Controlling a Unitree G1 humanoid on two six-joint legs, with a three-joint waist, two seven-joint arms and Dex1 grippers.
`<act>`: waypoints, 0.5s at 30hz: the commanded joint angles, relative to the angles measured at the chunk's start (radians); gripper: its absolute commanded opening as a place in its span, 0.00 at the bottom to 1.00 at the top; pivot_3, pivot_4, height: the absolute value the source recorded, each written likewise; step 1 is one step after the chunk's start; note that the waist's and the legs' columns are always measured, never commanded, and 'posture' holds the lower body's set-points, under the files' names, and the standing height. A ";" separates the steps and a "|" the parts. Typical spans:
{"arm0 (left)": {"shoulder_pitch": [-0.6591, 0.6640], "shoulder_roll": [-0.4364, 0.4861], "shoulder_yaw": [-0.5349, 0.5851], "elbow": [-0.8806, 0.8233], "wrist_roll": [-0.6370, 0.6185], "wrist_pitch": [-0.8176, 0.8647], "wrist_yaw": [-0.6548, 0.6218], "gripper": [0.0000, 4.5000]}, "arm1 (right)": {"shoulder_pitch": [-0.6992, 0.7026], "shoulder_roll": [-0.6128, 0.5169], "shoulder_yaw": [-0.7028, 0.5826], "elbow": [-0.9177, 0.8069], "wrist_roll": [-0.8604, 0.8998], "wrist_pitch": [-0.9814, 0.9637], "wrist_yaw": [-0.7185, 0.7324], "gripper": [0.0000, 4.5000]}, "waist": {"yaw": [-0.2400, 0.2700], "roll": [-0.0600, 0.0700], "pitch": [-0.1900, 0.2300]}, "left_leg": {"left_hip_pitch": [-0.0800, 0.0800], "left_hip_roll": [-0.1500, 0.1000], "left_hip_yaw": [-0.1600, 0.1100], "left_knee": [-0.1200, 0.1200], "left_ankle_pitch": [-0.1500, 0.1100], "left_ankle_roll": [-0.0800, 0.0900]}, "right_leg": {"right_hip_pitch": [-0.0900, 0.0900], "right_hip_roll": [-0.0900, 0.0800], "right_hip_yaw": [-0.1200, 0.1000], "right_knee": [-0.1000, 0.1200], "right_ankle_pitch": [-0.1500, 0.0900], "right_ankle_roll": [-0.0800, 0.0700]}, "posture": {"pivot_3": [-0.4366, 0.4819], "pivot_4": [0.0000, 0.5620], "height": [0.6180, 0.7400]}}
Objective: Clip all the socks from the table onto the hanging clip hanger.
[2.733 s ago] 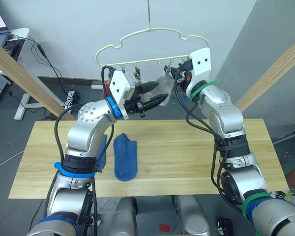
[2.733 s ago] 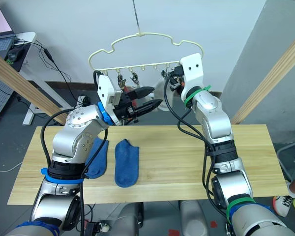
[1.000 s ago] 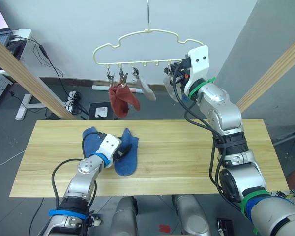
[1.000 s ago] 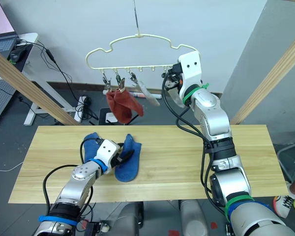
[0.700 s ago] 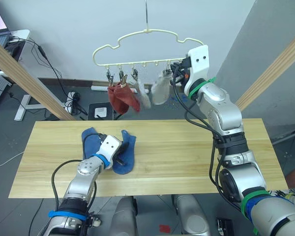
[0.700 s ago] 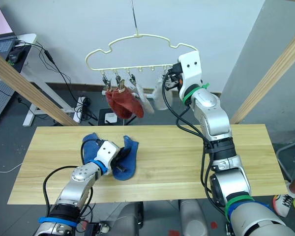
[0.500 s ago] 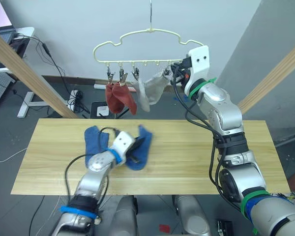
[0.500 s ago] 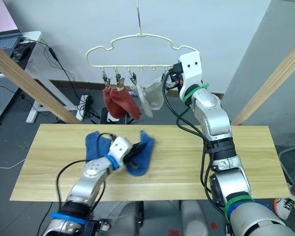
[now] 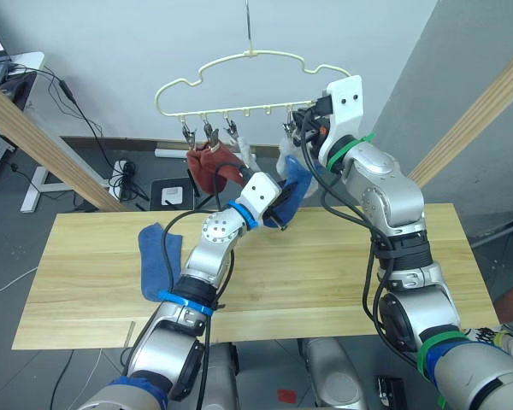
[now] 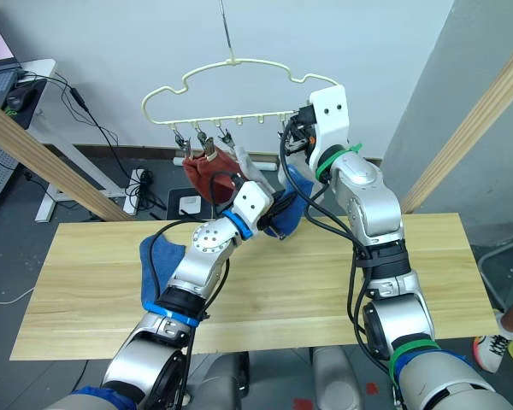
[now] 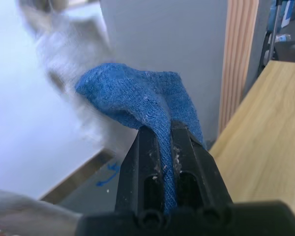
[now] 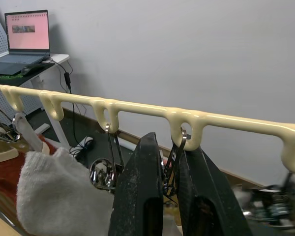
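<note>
The pale yellow-green clip hanger (image 9: 239, 64) hangs above the far edge of the table (image 9: 342, 273). My right gripper (image 12: 164, 143) is shut on one of its silver clips (image 12: 173, 160). Just below it, my left gripper (image 11: 160, 132) is shut on a blue sock (image 9: 296, 183), held up in the air. A second blue sock (image 9: 157, 258) lies on the table's left part. Rust red socks (image 9: 210, 166) and a light grey sock (image 12: 54, 194) hang from clips on the hanger's left.
Thick wooden beams slant at the left (image 9: 43, 137) and right (image 9: 470, 128). A small white desk with a laptop (image 12: 24, 37) stands far left, and cables (image 9: 120, 175) lie on the floor behind the table.
My left gripper has lifted the blue sock from just above the table up to the hanger, beneath the right gripper. The right gripper has stayed at its clip.
</note>
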State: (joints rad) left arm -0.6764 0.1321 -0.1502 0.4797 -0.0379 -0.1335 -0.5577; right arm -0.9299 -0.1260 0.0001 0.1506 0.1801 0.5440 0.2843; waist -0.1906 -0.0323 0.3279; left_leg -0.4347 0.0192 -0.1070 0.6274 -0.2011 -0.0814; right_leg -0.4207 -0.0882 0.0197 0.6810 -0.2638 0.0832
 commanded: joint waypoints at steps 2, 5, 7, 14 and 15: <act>-0.041 -0.019 0.017 0.003 -0.028 -0.045 -0.020 0.00 | -0.013 0.005 -0.007 -0.070 0.021 0.011 0.005 0.01 | -0.002 0.000 0.000 | 0.000 0.000 0.000 0.000 0.000 0.000 | 0.000 0.000 0.000 0.000 0.000 0.000 | 0.17 0.56 1.00; -0.062 -0.029 0.031 0.020 -0.037 -0.044 -0.011 0.00 | -0.012 0.005 -0.007 -0.074 0.021 0.017 0.006 0.01 | -0.003 0.000 0.000 | 0.000 0.000 0.000 0.000 0.000 0.000 | 0.000 0.000 0.000 0.000 0.000 0.000 | 0.17 0.56 1.00; -0.074 -0.031 0.037 0.036 -0.032 -0.055 -0.003 0.00 | -0.012 0.005 -0.007 -0.075 0.020 0.020 0.006 0.01 | -0.003 0.000 0.000 | 0.000 0.000 0.000 0.000 0.000 0.000 | 0.000 0.000 0.000 0.000 0.000 0.000 | 0.17 0.56 1.00; -0.097 -0.038 0.044 0.057 -0.034 -0.082 -0.010 0.00 | -0.011 0.004 -0.009 -0.075 0.021 0.032 0.008 0.01 | -0.003 0.000 0.000 | 0.000 0.000 0.000 0.000 0.000 0.000 | 0.000 0.000 0.000 0.000 0.000 0.000 | 0.16 0.56 1.00; -0.098 -0.040 0.044 0.058 -0.036 -0.083 -0.012 0.00 | -0.010 0.004 -0.010 -0.075 0.022 0.034 0.008 0.01 | -0.003 0.000 0.000 | 0.000 0.000 0.000 0.000 0.000 0.000 | 0.000 0.000 0.000 0.000 0.000 0.000 | 0.16 0.56 1.00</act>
State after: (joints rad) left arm -0.7540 0.1045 -0.1106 0.5511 -0.0615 -0.1871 -0.5617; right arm -0.9297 -0.1241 0.0005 0.1265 0.1807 0.5806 0.2854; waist -0.1941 -0.0323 0.3279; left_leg -0.4347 0.0192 -0.1070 0.6273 -0.2011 -0.0814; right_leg -0.4207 -0.0882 0.0198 0.6808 -0.2638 0.0832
